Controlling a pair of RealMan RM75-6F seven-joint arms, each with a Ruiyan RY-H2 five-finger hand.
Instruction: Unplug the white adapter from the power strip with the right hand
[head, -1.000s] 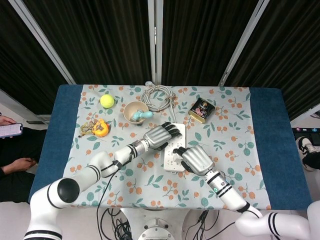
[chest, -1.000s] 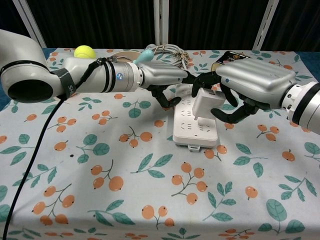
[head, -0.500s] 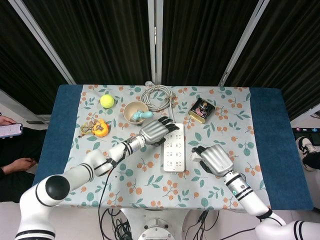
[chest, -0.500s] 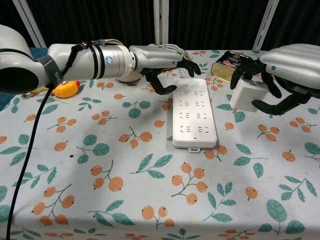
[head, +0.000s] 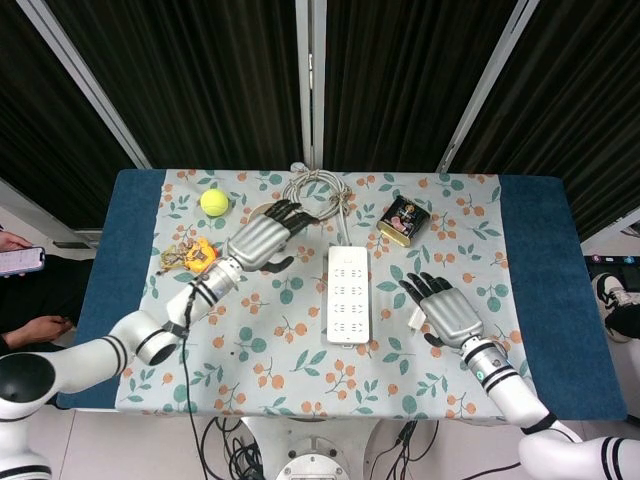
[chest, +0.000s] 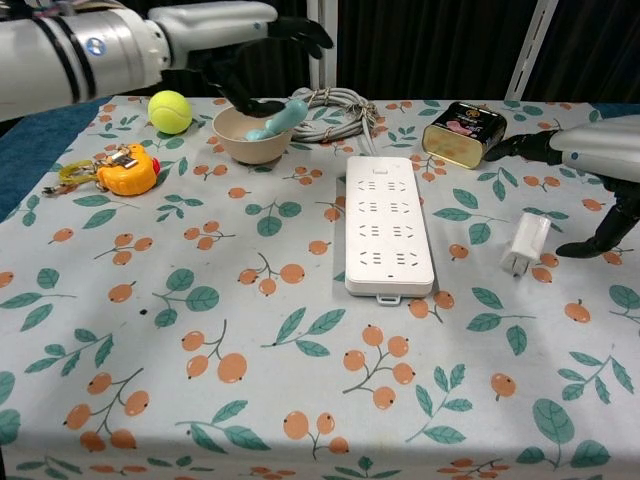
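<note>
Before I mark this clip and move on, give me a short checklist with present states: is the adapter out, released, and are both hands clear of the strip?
1. Adapter out of the power strip: ok, it lies on the cloth to the strip's right.
2. Right hand let go of adapter: ok, fingers spread, adapter beside them.
3. Strip sockets free: ok, nothing plugged in.
4. Left hand clear of strip: ok, raised near the bowl, holding nothing.
5. Adapter prongs undamaged: cannot tell.

One strip (chest: 387, 224), one adapter (chest: 525, 243), one ball (chest: 170, 111), one bowl (chest: 256, 135), one tin (chest: 461, 133), one cable coil (chest: 335, 108), one orange toy (chest: 125, 168)
</note>
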